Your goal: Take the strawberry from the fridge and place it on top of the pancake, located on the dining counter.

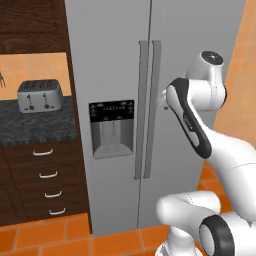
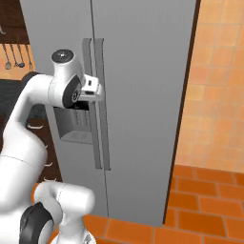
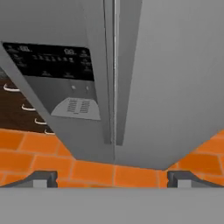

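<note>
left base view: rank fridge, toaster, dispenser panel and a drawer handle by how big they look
1. fridge
2. dispenser panel
3. toaster, roughly half as big as the panel
4. drawer handle

This is a home kitchen. A tall grey steel double-door fridge (image 1: 150,100) stands shut against the wall, with two long vertical handles (image 1: 148,110) at its middle seam and a black water-dispenser panel (image 1: 111,128) set into its left door. To its left, a silver four-slot toaster (image 1: 40,96) sits on a dark speckled granite countertop (image 1: 35,127) near the back wall. Below the countertop's front edge run dark brown wood drawers (image 1: 47,182) with curved pale pulls. Orange square tiles cover the floor (image 1: 50,235), and lighter orange tiles cover the wall (image 2: 214,86) to the fridge's right. Long-handled cooking utensils (image 2: 14,56) hang on the wall beyond the fridge's left side.
</note>
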